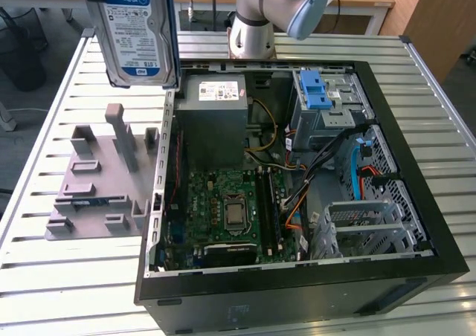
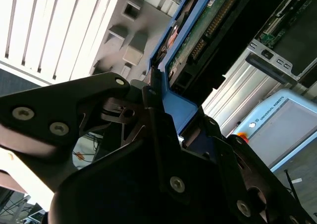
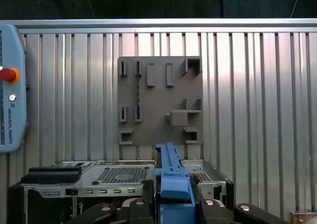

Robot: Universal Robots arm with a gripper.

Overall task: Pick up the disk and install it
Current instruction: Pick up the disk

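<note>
Aloft, the disk (image 1: 141, 35) hangs from the gripper (image 3: 173, 206), whose fingers are pressed together on its blue plastic end, the drive's body reaching away beyond the fingertips in both wrist views. In the exterior view the disk stands nearly upright, long axis running top to bottom with a slight tilt and the white-and-blue label facing the camera. It is above the slatted table (image 1: 67, 291), over the grey fixture plate (image 1: 89, 195), just beside the open computer case (image 1: 297, 284).

Bright even light, glare on table slats (image 2: 44, 26)
</note>
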